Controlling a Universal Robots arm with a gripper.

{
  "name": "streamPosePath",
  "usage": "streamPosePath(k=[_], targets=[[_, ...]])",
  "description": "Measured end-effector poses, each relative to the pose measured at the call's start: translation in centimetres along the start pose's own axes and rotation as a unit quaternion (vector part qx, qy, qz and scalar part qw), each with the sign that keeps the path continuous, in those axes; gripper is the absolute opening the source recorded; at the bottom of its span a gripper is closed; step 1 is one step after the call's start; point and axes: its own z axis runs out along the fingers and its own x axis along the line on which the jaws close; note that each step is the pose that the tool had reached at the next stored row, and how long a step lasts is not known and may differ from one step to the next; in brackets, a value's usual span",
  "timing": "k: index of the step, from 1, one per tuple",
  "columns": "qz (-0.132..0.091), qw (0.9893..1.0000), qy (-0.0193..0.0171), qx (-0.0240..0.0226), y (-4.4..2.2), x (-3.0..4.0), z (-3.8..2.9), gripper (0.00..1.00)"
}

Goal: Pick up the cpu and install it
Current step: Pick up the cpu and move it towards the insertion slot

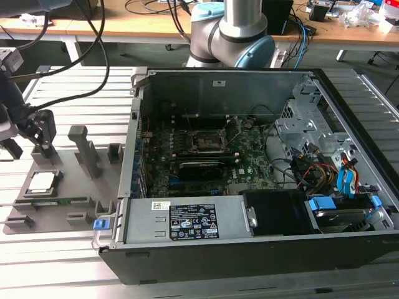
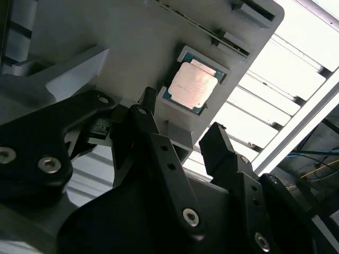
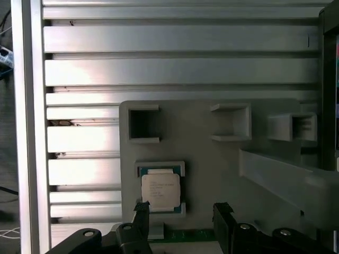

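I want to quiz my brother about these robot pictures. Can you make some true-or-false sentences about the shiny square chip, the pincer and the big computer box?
1. The cpu lies in a pocket of the grey holder. True.
2. The pincer is squeezing the cpu. False: the pincer is open and holds nothing, and the cpu rests in its pocket, apart from the pincer.
3. The computer case is open, so the green board inside shows. True.
4. The cpu is already inside the computer case. False: it sits on the grey holder, on the exterior view's left of the case.
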Motion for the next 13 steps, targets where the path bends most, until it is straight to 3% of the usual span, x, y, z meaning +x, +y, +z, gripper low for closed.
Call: streamPosePath(k=[4,7,10,13], targets=[[0.000,1.0000,0.0000,0.0000,-0.10,0.27,0.69,0.60],[-0.005,1.0000,-0.0001,-0.0002,-0.38,1.33,1.25,0.60],[-0.030,0.9996,-0.0008,-0.0008,-0.49,1.46,2.06,0.60],[-0.037,0.9993,-0.0010,-0.0011,-0.49,1.48,2.71,0.60]])
